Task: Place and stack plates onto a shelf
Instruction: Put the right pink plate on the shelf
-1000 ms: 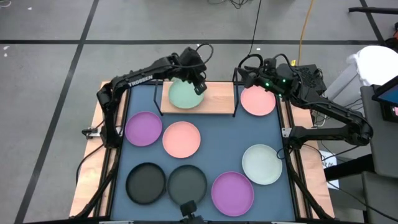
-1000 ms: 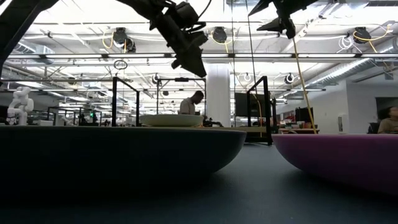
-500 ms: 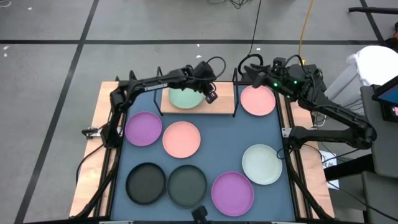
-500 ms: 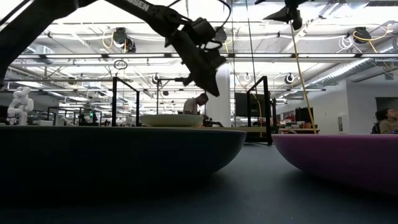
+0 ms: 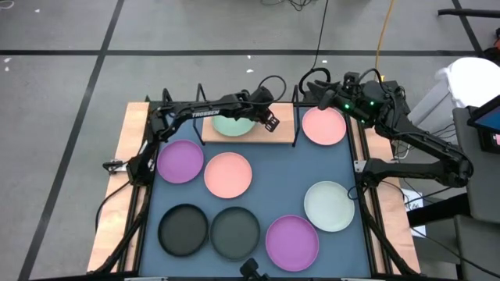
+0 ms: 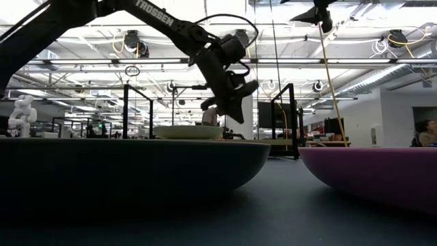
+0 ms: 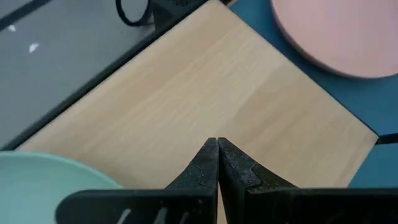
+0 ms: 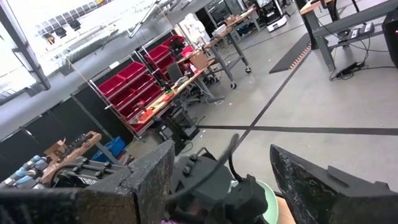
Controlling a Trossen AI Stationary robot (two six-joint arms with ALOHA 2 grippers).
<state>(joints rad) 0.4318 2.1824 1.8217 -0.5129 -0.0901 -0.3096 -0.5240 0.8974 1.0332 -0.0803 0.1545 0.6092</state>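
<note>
The mint green plate [image 5: 231, 124] lies flat on the left half of the light wooden shelf [image 5: 277, 133], which stands between thin black posts. My left gripper [image 5: 270, 122] hovers shut over the shelf's bare right half [image 7: 205, 93], just right of the mint plate [image 7: 43, 180]; the low view shows the gripper [image 6: 231, 113] above board height. My right gripper [image 5: 309, 87] is open and held high near the far edge, above and beyond a pink plate [image 5: 324, 126] that lies on the mat right of the shelf.
On the dark blue mat [image 5: 266, 187] lie a purple plate [image 5: 180, 161], a pink plate [image 5: 228, 174], two dark grey plates [image 5: 183, 229] [image 5: 235, 232], another purple plate [image 5: 292, 242] and a whitish plate [image 5: 329, 205]. Black shelf posts [image 5: 295, 117] stand at the board's edges.
My left gripper has swung from above the mint plate toward the table's right and come down, ending low over the shelf's bare right half. The mint plate has stayed on the shelf. My right gripper has risen slightly.
</note>
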